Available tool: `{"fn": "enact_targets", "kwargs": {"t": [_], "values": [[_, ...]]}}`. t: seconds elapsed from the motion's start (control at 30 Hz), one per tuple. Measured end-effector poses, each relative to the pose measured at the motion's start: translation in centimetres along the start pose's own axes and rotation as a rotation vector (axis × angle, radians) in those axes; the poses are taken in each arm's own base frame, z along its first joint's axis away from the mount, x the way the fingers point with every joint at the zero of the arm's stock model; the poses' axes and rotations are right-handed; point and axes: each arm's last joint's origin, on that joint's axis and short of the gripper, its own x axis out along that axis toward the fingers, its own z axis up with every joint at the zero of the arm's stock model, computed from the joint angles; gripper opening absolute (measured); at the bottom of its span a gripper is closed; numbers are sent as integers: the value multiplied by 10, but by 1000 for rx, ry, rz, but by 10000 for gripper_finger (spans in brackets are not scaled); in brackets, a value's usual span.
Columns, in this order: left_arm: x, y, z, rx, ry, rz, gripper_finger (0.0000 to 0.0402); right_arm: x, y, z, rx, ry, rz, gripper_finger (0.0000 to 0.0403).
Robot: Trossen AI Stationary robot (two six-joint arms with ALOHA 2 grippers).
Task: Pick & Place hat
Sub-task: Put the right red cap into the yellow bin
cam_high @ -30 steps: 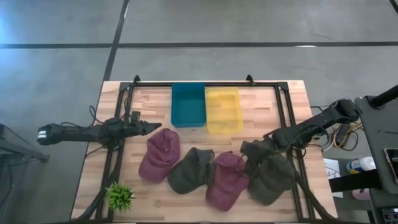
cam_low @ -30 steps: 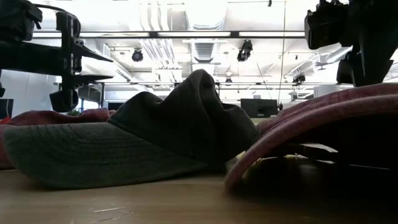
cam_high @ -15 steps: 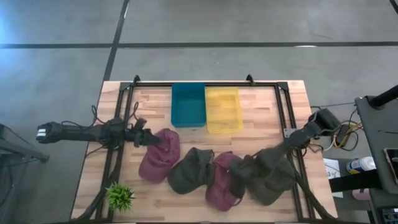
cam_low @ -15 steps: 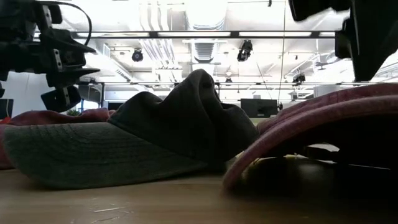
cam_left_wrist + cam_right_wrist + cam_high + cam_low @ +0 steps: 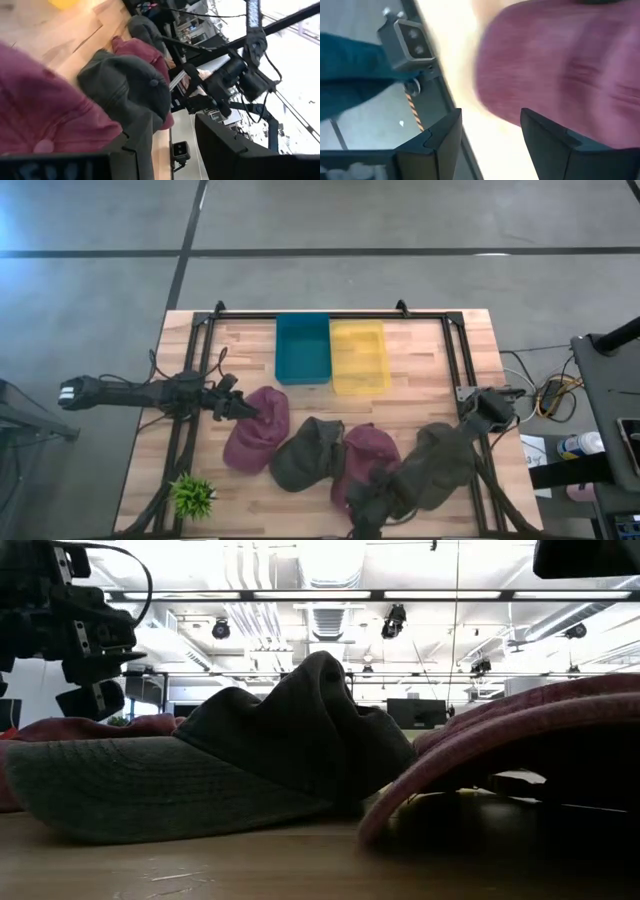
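High view showed the left tool [image 5: 243, 409], fingers spread, poised at the near edge of the maroon hat [image 5: 257, 430] on the bench [image 5: 420, 350], apparently mid-reach, needing next to close on cloth.

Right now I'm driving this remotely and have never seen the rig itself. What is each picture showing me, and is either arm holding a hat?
Two dark robot arms work at a wooden table. The high view looks straight down; the low view sits at table height; each wrist view looks past that arm's own fingers.

Four caps lie in a row: a maroon cap, a dark green cap, a second maroon cap and an olive cap. Behind them stand a teal bin and a yellow bin. A small plant sits at the front corner.

The left gripper is at the first maroon cap's edge; I cannot tell whether it grips. The right gripper is open at the table's front edge, next to the second maroon cap, holding nothing.
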Motion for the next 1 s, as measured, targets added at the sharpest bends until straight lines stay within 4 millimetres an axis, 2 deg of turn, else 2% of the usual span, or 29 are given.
{"fn": "enact_targets", "kwargs": {"t": [0.2,0.53,0.73,1.0], "values": [[0,4,-3,-40,31,43,142,27,24,5,-54,-2,8,197],[0,7,-5,-47,51,68,142,50,54,15,-95,-40,21,180],[0,9,-6,-54,60,87,142,67,42,10,-41,-2,-110,169],[0,9,-6,-59,56,93,142,66,20,1,38,4,-354,166]]}}
